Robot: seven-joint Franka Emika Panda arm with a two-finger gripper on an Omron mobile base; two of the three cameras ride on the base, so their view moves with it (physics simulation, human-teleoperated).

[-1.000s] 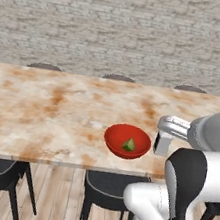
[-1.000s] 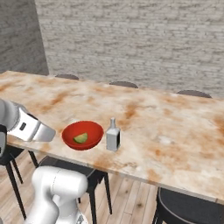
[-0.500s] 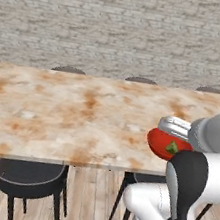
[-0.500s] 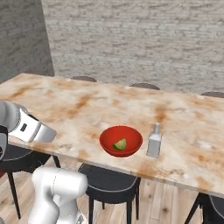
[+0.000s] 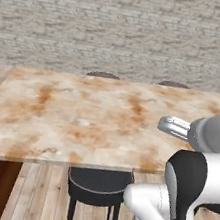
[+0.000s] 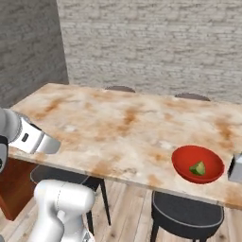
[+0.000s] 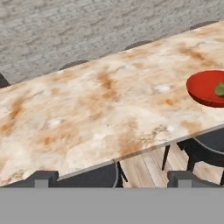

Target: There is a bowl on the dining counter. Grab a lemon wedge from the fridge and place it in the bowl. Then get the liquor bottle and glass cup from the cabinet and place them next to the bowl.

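Currently, largest first:

- Counter (image 6: 118,118): long marble slab under the bowl (image 6: 182,163), bare on the stretch well to the bowl's left. Risk of an elbow or wrist clipping its near edge if the arm swings before the base stands clear.
- Stool (image 6: 186,215): tucked below the bowl. Likely snag for the base on any close pass.
- Bowl: red, upright, near the front edge. Could be shoved off by a careless set-down beside it.
- Bottle (image 6: 236,166): just right of the bowl, cut by the frame edge, so touching or apart cannot be told. Tall and narrow, so probably easy to topple when the cup comes in next to it.
- Wedge (image 6: 198,168): inside the bowl, so that step looks done.
- Gripper (image 7: 111,177): well left of the bowl, short of the front edge, tips spread wide with nothing between. Cup apparently yet to be fetched, and smooth glass may slip from a shallow pinch.
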